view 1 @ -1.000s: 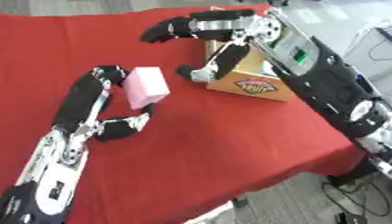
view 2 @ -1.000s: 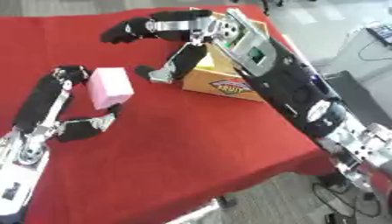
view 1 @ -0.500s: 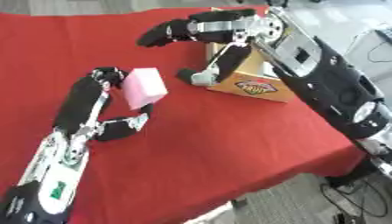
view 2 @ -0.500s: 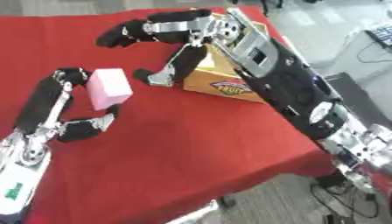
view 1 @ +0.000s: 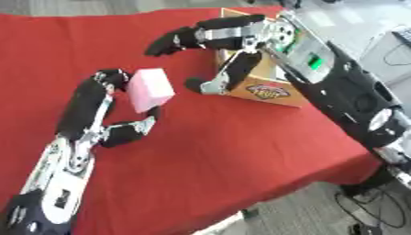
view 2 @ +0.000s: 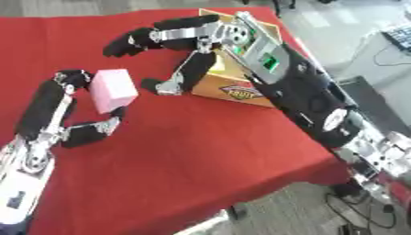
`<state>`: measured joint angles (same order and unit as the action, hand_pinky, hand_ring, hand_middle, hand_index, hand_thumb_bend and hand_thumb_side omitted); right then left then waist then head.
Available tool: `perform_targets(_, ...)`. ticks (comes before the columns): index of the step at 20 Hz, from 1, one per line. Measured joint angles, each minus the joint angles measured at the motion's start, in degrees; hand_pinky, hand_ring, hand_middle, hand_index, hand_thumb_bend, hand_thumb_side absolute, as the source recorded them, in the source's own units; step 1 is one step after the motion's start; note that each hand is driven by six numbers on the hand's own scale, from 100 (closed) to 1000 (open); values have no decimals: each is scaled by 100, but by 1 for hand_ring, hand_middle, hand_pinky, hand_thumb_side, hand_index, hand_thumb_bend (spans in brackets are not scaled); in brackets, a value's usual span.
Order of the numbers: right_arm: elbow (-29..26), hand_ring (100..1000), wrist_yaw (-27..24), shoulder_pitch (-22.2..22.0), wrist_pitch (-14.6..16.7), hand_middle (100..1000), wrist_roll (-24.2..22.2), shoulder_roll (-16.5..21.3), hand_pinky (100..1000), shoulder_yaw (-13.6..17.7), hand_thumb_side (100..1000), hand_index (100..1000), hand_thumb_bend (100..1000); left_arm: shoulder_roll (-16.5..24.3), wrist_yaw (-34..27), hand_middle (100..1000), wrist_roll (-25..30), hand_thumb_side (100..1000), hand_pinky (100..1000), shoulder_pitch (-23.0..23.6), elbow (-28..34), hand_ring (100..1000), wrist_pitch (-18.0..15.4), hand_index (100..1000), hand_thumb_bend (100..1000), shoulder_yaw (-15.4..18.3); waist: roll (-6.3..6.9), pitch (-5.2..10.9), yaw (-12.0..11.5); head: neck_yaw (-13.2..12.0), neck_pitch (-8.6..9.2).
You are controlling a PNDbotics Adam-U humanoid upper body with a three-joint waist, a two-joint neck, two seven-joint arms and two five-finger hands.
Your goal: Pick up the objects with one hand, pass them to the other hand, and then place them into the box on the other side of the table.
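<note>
Two hands meet over the red tabletop (view 1: 224, 151), and the pink block (view 1: 150, 89) serves as the landmark between them. The block is a pale pink box-shaped thing, tilted, with one corner pointing down toward the cloth. The left hand (view 1: 104, 110) is clamped on it: long black fingers (view 1: 90, 98) run up the block's left side and hook over its top left corner, while the thumb (view 1: 132, 128) presses against its lower edge from below. Whether the block's lowest corner touches the cloth or is lifted just off it cannot be told.

To the right of the block, near but apart from it, the right hand (view 1: 229, 50) hangs with fingers and thumb spread wide and holding nothing. Its upper fingers (view 1: 180, 40) reach out above and to the right of the block, and its thumb (view 1: 210, 83) points left toward the block. A clear gap shows between this hand and the block.

Farther right of the block, behind the right hand, sits the cardboard box (view 1: 261, 89), tan with a diamond-shaped printed label on its near side, resting near the tabletop's right edge. The right forearm crosses over its top, so the inside is partly hidden.
</note>
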<state>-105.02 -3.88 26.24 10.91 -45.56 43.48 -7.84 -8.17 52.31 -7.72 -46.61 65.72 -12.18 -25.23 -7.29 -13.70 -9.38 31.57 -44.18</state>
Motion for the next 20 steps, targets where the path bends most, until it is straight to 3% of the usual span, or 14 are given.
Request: perform_targets(20, 265, 1000, 317, 43, 214, 970, 45, -126, 1000, 0, 200, 1000, 100, -115, -6, 455, 35, 271, 691, -52, 32, 535, -16, 546, 100, -40, -55, -108, -94, 140, 0)
